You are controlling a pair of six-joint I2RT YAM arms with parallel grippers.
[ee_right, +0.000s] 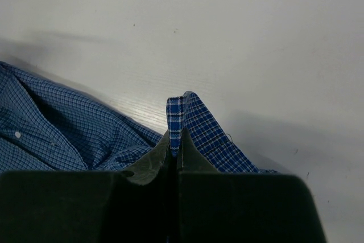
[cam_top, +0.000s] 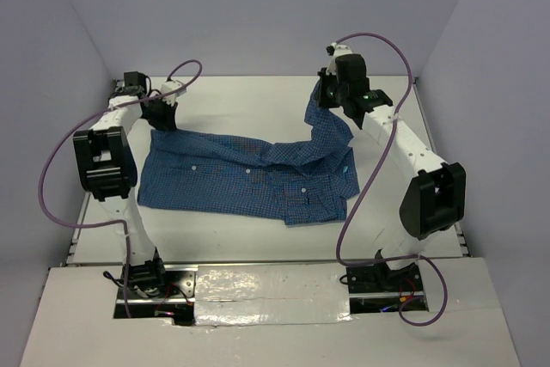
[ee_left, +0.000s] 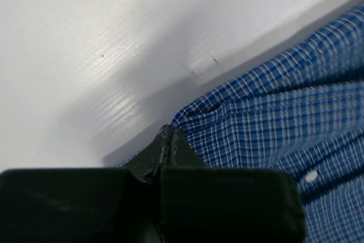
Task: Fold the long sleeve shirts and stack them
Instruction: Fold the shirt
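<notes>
The long sleeve shirt [cam_top: 232, 174], blue and finely checked, lies spread across the white table [cam_top: 249, 100] with its buttoned front up. My left gripper [cam_top: 163, 119] sits low at the shirt's far left corner. In the left wrist view its jaws [ee_left: 171, 131] are shut, with the edge of the cloth [ee_left: 273, 118] bunched at their tips. My right gripper [cam_top: 327, 96] is raised at the far right and shut on a hemmed edge of the shirt. That strip of cloth [ee_right: 196, 123] sticks up between the fingers [ee_right: 176, 138], and the fabric hangs from there to the table.
Grey walls close in the table at the back and on both sides. Purple cables loop off both arms [cam_top: 60, 169]. The arm bases stand on either side of a taped plate [cam_top: 275, 285] at the near edge. Bare white table lies behind the shirt and in front of it.
</notes>
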